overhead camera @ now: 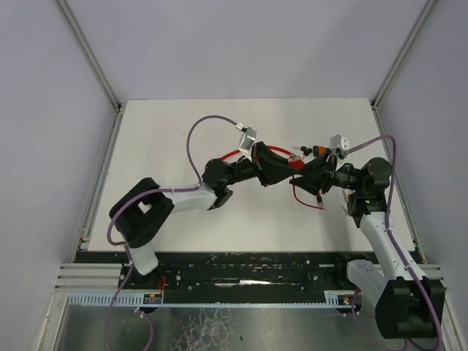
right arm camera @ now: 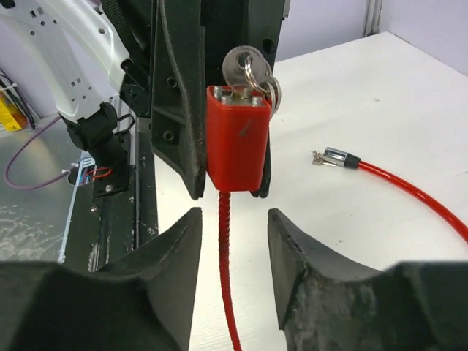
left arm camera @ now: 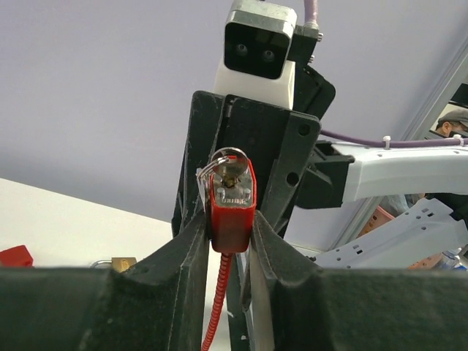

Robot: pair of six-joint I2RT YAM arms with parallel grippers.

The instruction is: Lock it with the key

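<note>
My left gripper (left arm camera: pixel 229 232) is shut on a red padlock (left arm camera: pixel 232 208) and holds it above the table (overhead camera: pixel 183 139). A silver key (right arm camera: pixel 245 66) on a ring sits in the lock's keyhole, at the end facing up. A red coiled cable (right arm camera: pixel 225 248) hangs from the lock body. My right gripper (right arm camera: pixel 232 228) is open just short of the padlock (right arm camera: pixel 235 135), with the cable between its fingers, not touching it. In the top view the two grippers, left (overhead camera: pixel 287 168) and right (overhead camera: pixel 311 168), face each other at mid-table.
The cable's metal-tipped free end (right arm camera: pixel 333 158) lies on the white table to the right. The cable loops over the table (overhead camera: pixel 307 202). A small brass padlock (left arm camera: pixel 121 262) and a red object (left arm camera: pixel 14 256) lie on the table at the right.
</note>
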